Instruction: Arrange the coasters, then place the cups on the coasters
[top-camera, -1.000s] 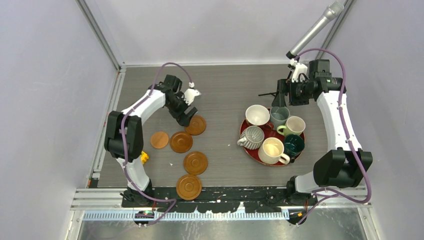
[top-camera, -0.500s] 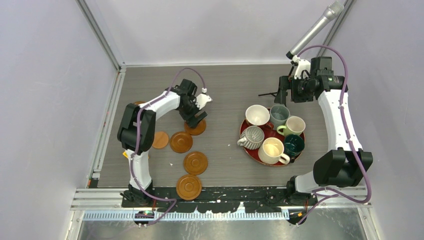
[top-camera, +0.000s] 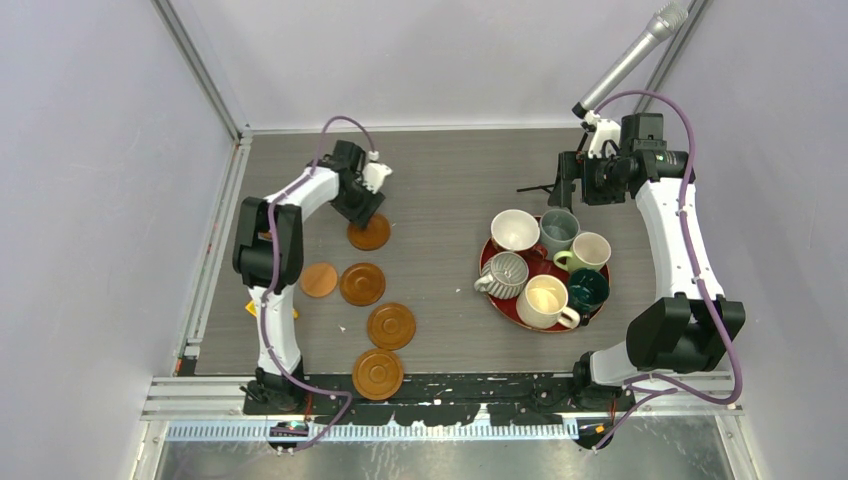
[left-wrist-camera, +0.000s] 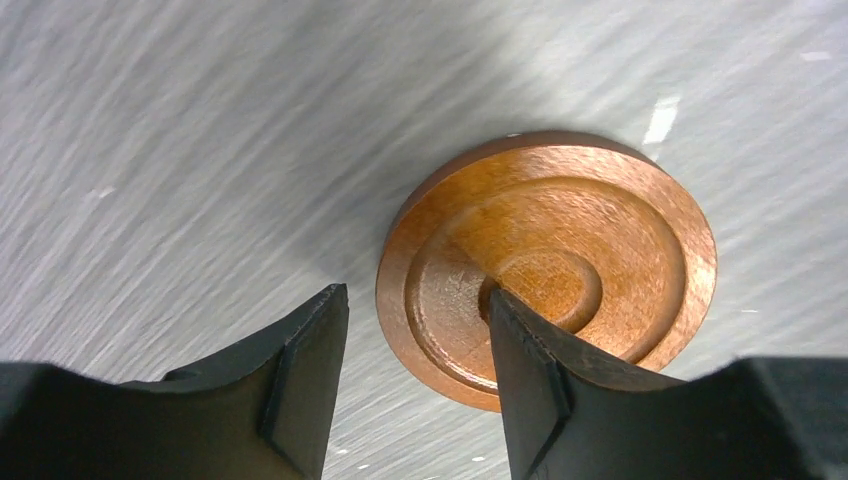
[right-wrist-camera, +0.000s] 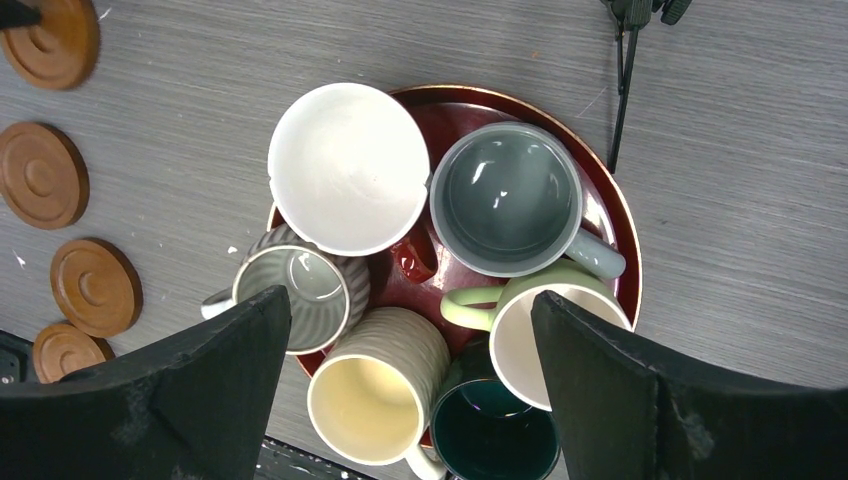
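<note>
item 1, left pincer (left-wrist-camera: 415, 300): jaws partway apart, straddling the near rim of one coaster (left-wrist-camera: 560, 270). one finger (left-wrist-camera: 525, 370) rests in the coaster's centre recess, the other stands on the bench (left-wrist-camera: 180, 150) just outside the rim, with a sliver of bench showing between them. i cannot tell whether it is clamped or only hooked. i judge this hold is meant for sliding the flat disc, since there is no edge to lift it by.

item 2, that coaster: flat on the bench, left of centre, apart from the others.

item 3, four more coasters: a small one (top-camera: 319, 279), one beside it (top-camera: 362, 283), one nearer me (top-camera: 391, 326), one at the near edge (top-camera: 378, 373). a sixth i cannot find.

item 4, right pincer (right-wrist-camera: 410, 310): released, jaws wide, grasping nothing, hanging above the red tray (right-wrist-camera: 410, 262). i read it as parked until the coasters are set.

item 5, cups, all on the tray: white (top-camera: 515, 230), grey-blue (top-camera: 558, 232), pale green (top-camera: 588, 250), ribbed (top-camera: 503, 273), cream (top-camera: 545, 300), dark teal (top-camera: 587, 288). none on a coaster yet.

item 6, change from half a second ago: the worked coaster lay close against the second one. now it sits farther from me and more to the left, and the left arm has drawn back with it. the right arm, cups and other coasters are unchanged.
</note>
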